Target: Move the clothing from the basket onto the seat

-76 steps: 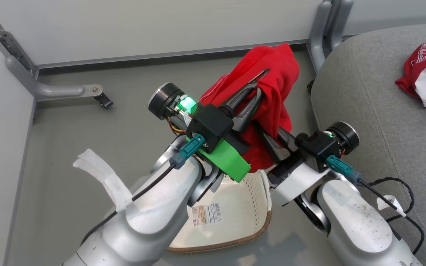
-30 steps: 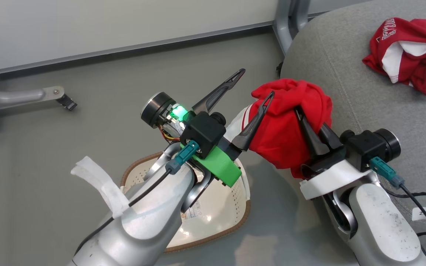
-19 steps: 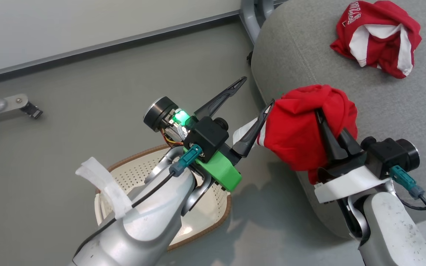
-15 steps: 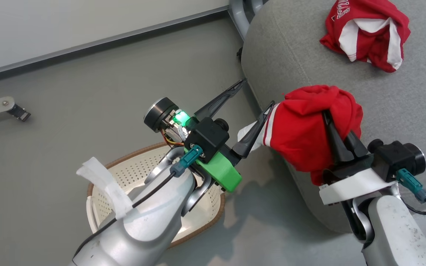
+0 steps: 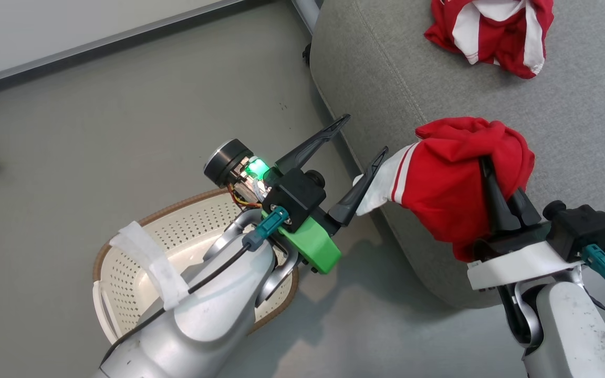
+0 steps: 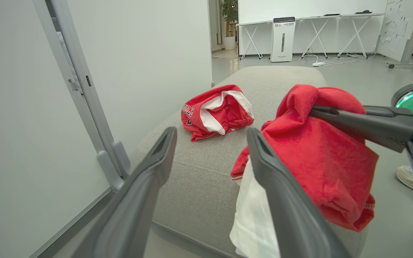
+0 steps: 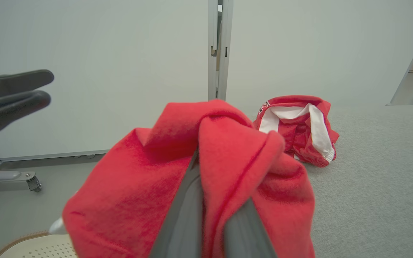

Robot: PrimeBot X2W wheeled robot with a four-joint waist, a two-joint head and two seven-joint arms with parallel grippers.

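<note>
The right gripper, clamped on the second red garment, is carrying it from the basket over the seat edge, nearly delivered, with the left gripper now spread empty.

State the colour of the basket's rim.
Brown with a woven look; the basket itself is cream-white and perforated. Head view shows it best.

Your basket sits on the floor, under your left arm. The seat is to its right. One piece of clothing lies far back on the seat. The other piece hangs over the seat's edge, on your right gripper, just beside your left gripper.
</note>
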